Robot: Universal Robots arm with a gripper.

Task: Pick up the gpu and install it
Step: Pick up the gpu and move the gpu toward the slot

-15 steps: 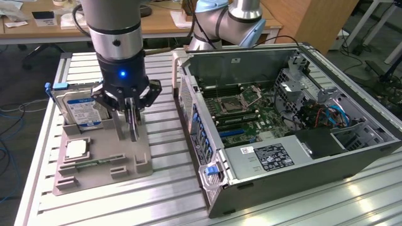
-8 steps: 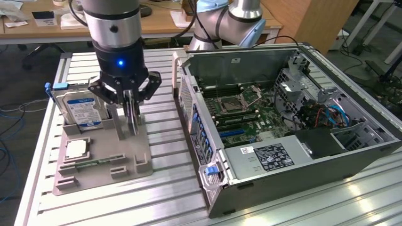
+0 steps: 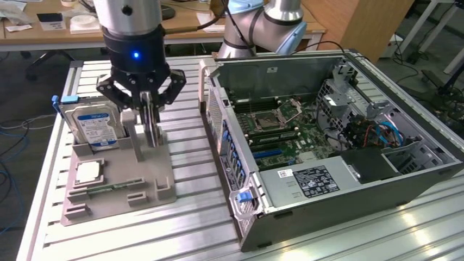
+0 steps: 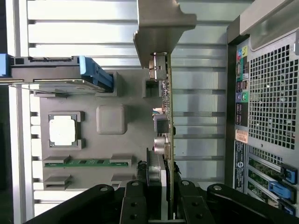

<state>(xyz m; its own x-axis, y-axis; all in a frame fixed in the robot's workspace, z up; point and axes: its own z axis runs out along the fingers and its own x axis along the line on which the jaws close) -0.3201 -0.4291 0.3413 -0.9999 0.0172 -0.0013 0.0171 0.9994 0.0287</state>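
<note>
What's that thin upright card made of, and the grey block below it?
The gpu looks like a circuit board with soldered parts; its end bracket is silvery metal, dully shiny. The grey holder looks like matte plastic, uniform and unreflective, though painted metal is possible.

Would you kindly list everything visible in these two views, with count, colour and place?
gpu: one, edge-on with silvery bracket, upright above the holder.
hard drive: one, silver with blue label, upright in the holder beside the gpu.
processor chip: one, silver, flat in a holder recess.
memory stick: one, green, in a holder slot.
holder: one, gray, on the table.
computer case: one, black, open, on the exterior view's right.
table: one, silvery slats.
arm: one, silver and black, jaws shut on the gpu.
</note>
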